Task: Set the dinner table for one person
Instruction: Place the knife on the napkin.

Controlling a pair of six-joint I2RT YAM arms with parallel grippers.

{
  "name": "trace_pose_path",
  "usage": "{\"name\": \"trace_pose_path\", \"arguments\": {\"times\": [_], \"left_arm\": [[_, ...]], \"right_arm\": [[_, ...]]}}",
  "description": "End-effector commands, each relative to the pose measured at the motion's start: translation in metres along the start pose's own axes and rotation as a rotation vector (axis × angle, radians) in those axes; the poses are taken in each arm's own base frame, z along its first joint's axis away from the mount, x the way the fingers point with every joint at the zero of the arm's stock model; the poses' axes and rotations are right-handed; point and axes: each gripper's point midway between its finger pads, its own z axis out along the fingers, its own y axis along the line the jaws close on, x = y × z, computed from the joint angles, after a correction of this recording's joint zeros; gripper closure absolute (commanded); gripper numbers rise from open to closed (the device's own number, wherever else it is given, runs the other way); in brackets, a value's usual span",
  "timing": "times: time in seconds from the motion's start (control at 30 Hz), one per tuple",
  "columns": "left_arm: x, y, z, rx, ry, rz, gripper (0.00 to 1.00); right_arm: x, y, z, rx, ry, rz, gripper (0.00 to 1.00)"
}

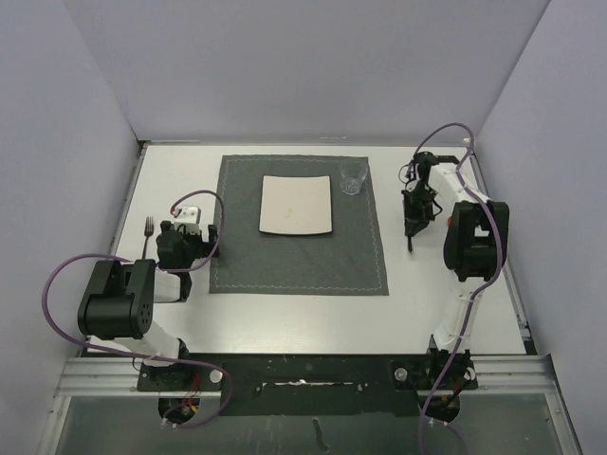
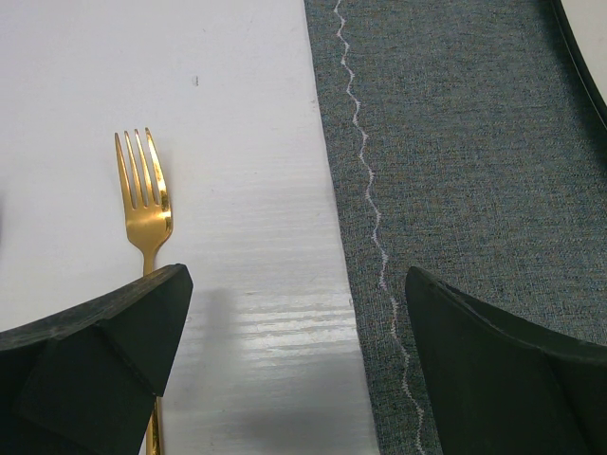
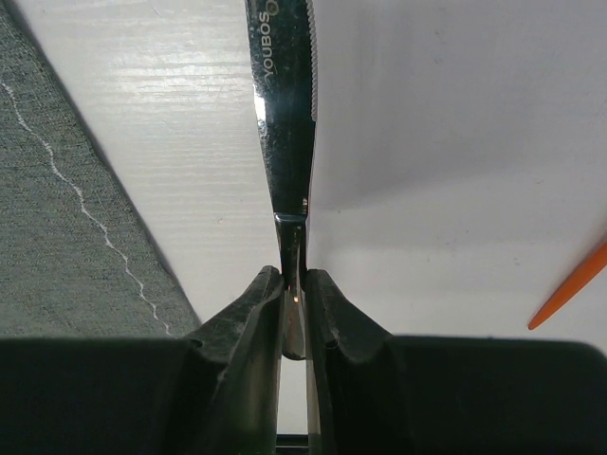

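Under everything else in the top view: the large flat white rectangular dinner table (image 1: pixel 285 318) with a thin metal edge.

Lying on it, from the middle toward the far side: one dark grey square cloth placemat (image 1: pixel 299 261), hemmed with a white wavy stitch. On the far half of the cloth: one small white square plate (image 1: pixel 296 205), face bare. Just beside the plate's far right corner, upright on the cloth: one clear glass tumbler (image 1: pixel 351 177), see-through down to the grey beneath.

Left of the placemat, flat on the white top and apart from the cloth edge: one gold metal fork (image 2: pixel 144 194), four tines pointing away from the arms. Over the strip between fork and cloth: the left gripper (image 2: pixel 297 275), dark fingers spread wide, nothing between them, the left finger hiding part of the fork handle in the wrist view.

Right of the placemat, over bare tabletop: the right gripper (image 3: pixel 292 280), pinched nearly closed on the thin handle of one shiny steel table knife (image 3: pixel 285 104), serrated blade reaching away from the fingers. Not clear whether the blade touches the tabletop. Stamped on the blade: "YOUBOS", any further letters cut off by the frame edge.

At the right border of the right wrist view: one thin orange strip (image 3: pixel 569 296), too little showing to name.
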Motion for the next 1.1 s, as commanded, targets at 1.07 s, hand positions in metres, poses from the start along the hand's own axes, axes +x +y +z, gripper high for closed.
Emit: {"name": "trace_pose_path", "arguments": {"times": [1.07], "left_arm": [[-0.015,0.002,0.007,-0.009,-0.048,-0.007,0.02]], "right_arm": [[-0.015,0.066,-0.014,0.006,-0.012,-0.023,1.0]]}}
